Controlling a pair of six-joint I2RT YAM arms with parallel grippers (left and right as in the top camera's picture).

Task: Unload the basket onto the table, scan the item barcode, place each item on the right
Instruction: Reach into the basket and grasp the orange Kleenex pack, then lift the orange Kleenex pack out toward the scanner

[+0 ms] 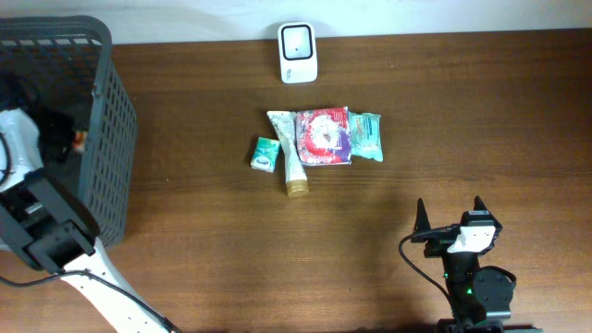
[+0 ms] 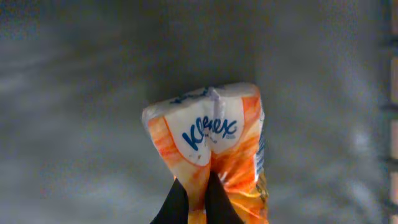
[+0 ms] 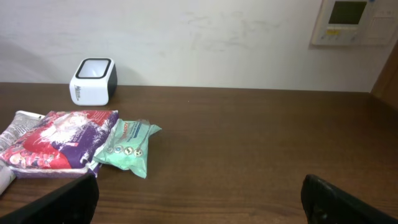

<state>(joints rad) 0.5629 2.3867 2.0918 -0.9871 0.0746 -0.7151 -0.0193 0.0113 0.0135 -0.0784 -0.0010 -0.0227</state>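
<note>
One item: we've got the orange Kleenex pack [image 2: 208,134] inside the basket [image 1: 111,139].
Left gripper [image 2: 198,186]: clamped shut on that pack.
Right gripper [image 1: 449,211]: wide open above the counter [image 1: 231,250].

So the left arm [image 1: 55,236] is over at the table's left edge, with the left gripper [image 2: 197,182] pinched tight on a tissue pack [image 2: 211,134]. The right arm [image 1: 476,282] sits by the front edge near the right corner, and the right gripper [image 1: 450,211] is spread wide.
</note>
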